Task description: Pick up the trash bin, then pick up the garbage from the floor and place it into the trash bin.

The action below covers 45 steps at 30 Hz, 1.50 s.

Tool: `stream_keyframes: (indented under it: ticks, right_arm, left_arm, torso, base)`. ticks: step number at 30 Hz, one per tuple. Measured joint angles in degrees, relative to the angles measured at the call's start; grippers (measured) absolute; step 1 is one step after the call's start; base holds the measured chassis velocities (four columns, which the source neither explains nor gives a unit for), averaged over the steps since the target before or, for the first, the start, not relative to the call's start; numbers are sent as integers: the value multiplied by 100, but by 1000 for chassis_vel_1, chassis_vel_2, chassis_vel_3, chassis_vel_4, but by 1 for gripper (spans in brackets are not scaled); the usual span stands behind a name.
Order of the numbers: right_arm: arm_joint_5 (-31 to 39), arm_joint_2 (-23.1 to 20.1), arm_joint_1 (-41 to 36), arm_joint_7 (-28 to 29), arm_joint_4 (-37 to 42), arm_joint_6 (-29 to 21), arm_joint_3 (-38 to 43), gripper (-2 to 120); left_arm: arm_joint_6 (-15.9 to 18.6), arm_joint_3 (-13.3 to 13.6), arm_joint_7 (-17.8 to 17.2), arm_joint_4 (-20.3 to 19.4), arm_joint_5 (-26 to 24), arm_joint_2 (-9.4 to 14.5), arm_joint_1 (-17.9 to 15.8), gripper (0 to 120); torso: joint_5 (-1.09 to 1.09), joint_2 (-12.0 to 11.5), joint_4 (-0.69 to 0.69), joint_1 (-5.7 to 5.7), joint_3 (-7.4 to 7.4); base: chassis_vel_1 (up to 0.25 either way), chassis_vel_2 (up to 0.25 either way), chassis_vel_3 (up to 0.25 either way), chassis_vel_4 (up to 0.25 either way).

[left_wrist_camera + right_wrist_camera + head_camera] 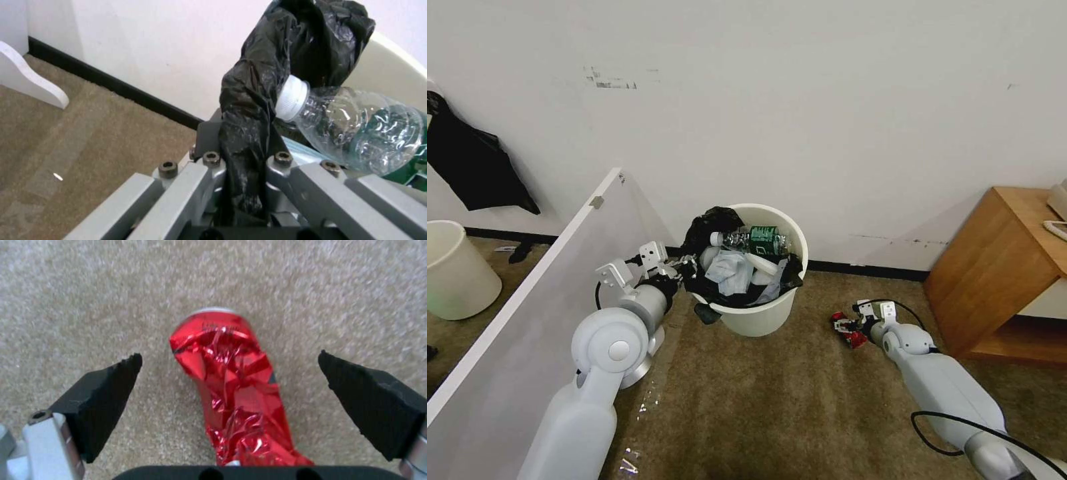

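Right gripper (229, 380) down at the carpet (89, 290), pads (102, 400) spread wide, straddling a crushed red can (231, 386) without touching it. Best done by lowering until the pads flank the can's middle, then closing squarely across its crumpled width so it cannot squirt out. Left gripper (688, 268) clamped on the black liner (249, 133) at the bin (760, 313) rim, holding the bin beside the wall, already loaded with a bottle (356, 133) and tissues (730, 273).
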Motion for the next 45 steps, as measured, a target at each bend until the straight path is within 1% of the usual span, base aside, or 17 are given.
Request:
stream_keyframes:
  ticks: [8, 20, 21, 22, 23, 24, 25, 27, 28, 30, 31, 32, 35, 36, 38, 41, 45]
  right_arm:
    - [-188, 217, 98, -41, -372, 151, 53, 100]
    - [-384, 264, 82, -67, -520, 250, 221, 99]
    - [-407, 265, 72, -73, -523, 264, 234, 96]
    - [-407, 265, 72, -73, -523, 264, 234, 96]
    - [-427, 262, 59, -99, -522, 273, 243, 92]
    - [-458, 248, 38, -142, -508, 285, 254, 86]
    - [-458, 248, 38, -142, -508, 285, 254, 86]
    - [-476, 241, 24, -167, -491, 308, 264, 77]
    - [-476, 241, 24, -167, -491, 308, 264, 77]
    - [-476, 266, 26, -182, -499, 320, 278, 66]
    - [-477, 267, 26, -188, -500, 326, 281, 62]
    - [-477, 267, 26, -188, -500, 326, 281, 62]
    - [-477, 250, 17, -202, -476, 337, 287, 45]
    - [-477, 250, 17, -202, -476, 337, 287, 45]
    - [-475, 236, 15, -208, -470, 338, 289, 37]
    - [-475, 224, 15, -224, -471, 348, 292, 33]
    - [-464, 226, -5, -238, -455, 355, 295, 33]
  left_arm:
    - [-8, 3, 28, -8, 54, -31, 43, 5]
    - [-22, 19, 68, -10, 132, -69, 95, 5]
    - [-23, 18, 68, -14, 131, -69, 102, 5]
    - [-23, 18, 68, -14, 131, -69, 102, 5]
    - [-25, 15, 67, -17, 130, -64, 109, 5]
    - [-28, 5, 68, -18, 133, -56, 119, 5]
    - [-28, 5, 68, -18, 133, -56, 119, 5]
    - [-30, 2, 71, -27, 136, -56, 130, 5]
    - [-30, 2, 71, -27, 136, -56, 130, 5]
    - [-33, 3, 71, -34, 140, -76, 134, 5]
    - [-34, 4, 71, -35, 141, -78, 136, 5]
    - [-34, 4, 71, -35, 141, -78, 136, 5]
    - [-38, 3, 71, -35, 150, -78, 136, 5]
    - [-38, 3, 71, -35, 150, -78, 136, 5]
    - [-39, 3, 71, -35, 153, -85, 134, 5]
    - [-40, 6, 71, -33, 159, -102, 134, 5]
    - [-43, 19, 76, -22, 163, -105, 141, 5]
  torso:
    - [0, 0, 1, 0, 0]
    - [0, 0, 0, 0, 0]
    - [0, 0, 0, 0, 0]
    - [0, 0, 0, 0, 0]
    - [0, 0, 1, 0, 0]
    - [0, 0, 1, 0, 0]
    - [0, 0, 1, 0, 0]
    - [0, 0, 0, 0, 0]
    - [0, 0, 0, 0, 0]
    - [0, 0, 1, 0, 0]
    - [1, 0, 1, 0, 0]
    - [1, 0, 1, 0, 0]
    - [1, 0, 0, 0, 0]
    - [1, 0, 0, 0, 0]
    - [1, 0, 1, 0, 0]
    - [0, 0, 0, 0, 0]
    - [0, 0, 0, 0, 0]
  base:
    - [0, 0, 0, 0]
    - [0, 0, 0, 0]
    - [0, 0, 0, 0]
    - [0, 0, 0, 0]
    - [0, 0, 0, 0]
    - [0, 0, 0, 0]
    - [0, 0, 0, 0]
    - [0, 0, 0, 0]
    - [0, 0, 0, 0]
    - [0, 0, 0, 0]
    - [0, 0, 0, 0]
    - [0, 0, 0, 0]
    - [0, 0, 0, 0]
    - [0, 0, 0, 0]
    - [0, 0, 0, 0]
    - [0, 0, 0, 0]
    - [0, 0, 0, 0]
